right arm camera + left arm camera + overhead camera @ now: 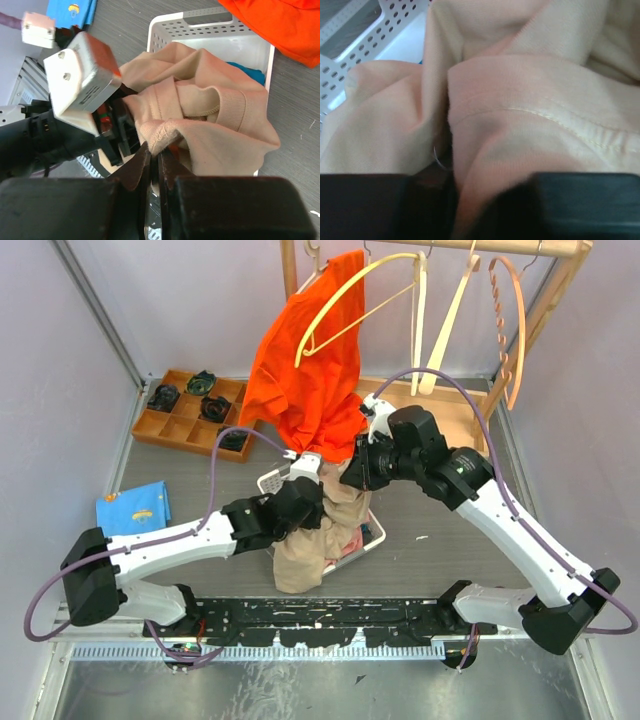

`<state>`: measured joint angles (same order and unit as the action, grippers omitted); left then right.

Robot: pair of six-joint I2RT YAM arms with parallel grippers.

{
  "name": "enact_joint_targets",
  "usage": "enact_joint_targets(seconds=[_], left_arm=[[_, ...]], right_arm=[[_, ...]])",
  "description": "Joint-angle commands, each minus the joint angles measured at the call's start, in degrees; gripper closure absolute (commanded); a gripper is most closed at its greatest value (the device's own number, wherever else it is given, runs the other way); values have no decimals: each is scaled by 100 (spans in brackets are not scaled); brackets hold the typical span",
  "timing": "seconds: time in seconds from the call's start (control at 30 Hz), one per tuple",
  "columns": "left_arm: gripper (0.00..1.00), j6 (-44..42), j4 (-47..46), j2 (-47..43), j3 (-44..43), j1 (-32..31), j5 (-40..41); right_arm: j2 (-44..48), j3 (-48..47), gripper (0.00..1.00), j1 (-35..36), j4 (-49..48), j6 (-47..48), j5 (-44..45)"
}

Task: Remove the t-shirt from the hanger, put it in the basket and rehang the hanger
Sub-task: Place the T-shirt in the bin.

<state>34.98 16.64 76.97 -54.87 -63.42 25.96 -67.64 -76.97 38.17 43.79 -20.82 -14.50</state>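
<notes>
The grey bench (450, 540) carries a wooden rack (548, 308) along its far edge. The orange t-shirt (305, 380) hangs there, draped over a yellow hanger (345, 286), its hem reaching down towards mid-bench. Below it a beige t-shirt (225, 135) spills over the near rim of a white basket (200, 25). The right tool (156, 150) is narrow, pinching a fold of the beige t-shirt. The left tool (490, 200) is buried in the same cloth; I cannot tell whether it grips. A blue cloth (133, 508) lies by the left edge
</notes>
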Motion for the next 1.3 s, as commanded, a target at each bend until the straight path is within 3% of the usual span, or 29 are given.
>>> enact_joint_targets(seconds=[0.0, 0.13, 0.2, 0.4, 0.63, 0.87, 0.93, 1.27], left_arm=[[63, -17, 695, -293, -299, -11, -133], [42, -44, 1059, -639, -522, -13, -189], [37, -64, 1272, -717, -655, -13, -297], [32, -172, 1958, -923, -1076, -13, -667], [32, -158, 2602, -1511, -1494, -14, -445], [22, -377, 2282, -2404, -1633, -13, 221], [2, -534, 2279, -2490, -1775, -8, 375], [2, -1232, 2014, -2480, -2401, -8, 994]], right_arm=[[83, 43, 99, 55, -178, -33, 306], [111, 127, 99, 56, -233, -105, 420], [118, 143, 100, 62, -283, -155, 469], [12, 32, 99, 70, -421, -194, 531], [-235, -75, 100, 203, -518, -202, 554], [-563, 60, 99, 717, -532, -277, 1032], [-695, 167, 99, 895, -510, -297, 1240], [-1477, 1021, 100, 1457, -718, -699, 1971]])
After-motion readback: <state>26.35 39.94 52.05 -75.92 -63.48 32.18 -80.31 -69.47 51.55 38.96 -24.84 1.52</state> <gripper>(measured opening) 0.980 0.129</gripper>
